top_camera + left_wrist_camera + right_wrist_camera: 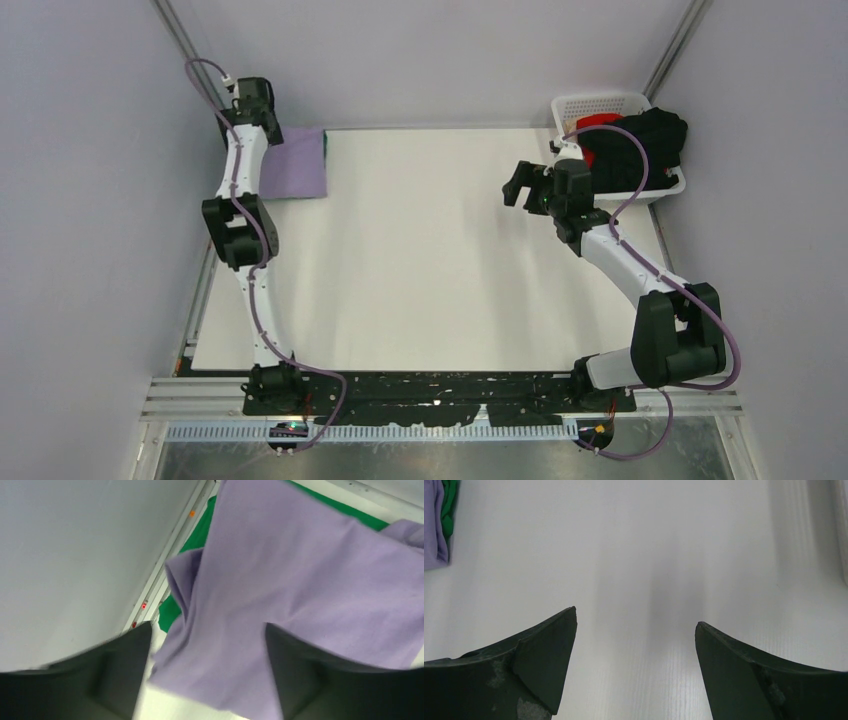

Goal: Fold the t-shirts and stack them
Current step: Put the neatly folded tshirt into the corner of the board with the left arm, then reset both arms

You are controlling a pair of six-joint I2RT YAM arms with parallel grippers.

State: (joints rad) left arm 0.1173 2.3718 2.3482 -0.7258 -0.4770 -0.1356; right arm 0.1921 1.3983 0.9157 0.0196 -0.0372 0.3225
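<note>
On my overhead feed the lavender shirt [298,165] lies folded at the far left corner of the desk [430,260], with a thin strip of the green shirt [326,150] showing along its right edge. From the left wrist camera I see the lavender cloth lying over the green one, green peeking out at its far side and beside a loose fold near the wall. The pile looks flat overall, though that one flap is rumpled.

My left arm [240,170] is stretched out to that far corner. The left gripper [207,630] is released, its fingers [125,670] spread wide with lavender cloth filling the gap between them. Nothing is pinched, and I cannot tell whether the tips touch the fabric.

The right gripper [520,183] hovers over bare desk on the right side, near the basket [600,100], and it points toward the middle of the desk. Its wrist camera shows both fingers [549,655] parted with only white desk between them, so it is released and holds nothing. The folded pile sits far off in the top left corner of that view.

The basket stands at the far right corner. A black shirt [655,135] is heaped in it, spilling over the right side, and a red shirt [598,121] shows beside and partly under it.
</note>
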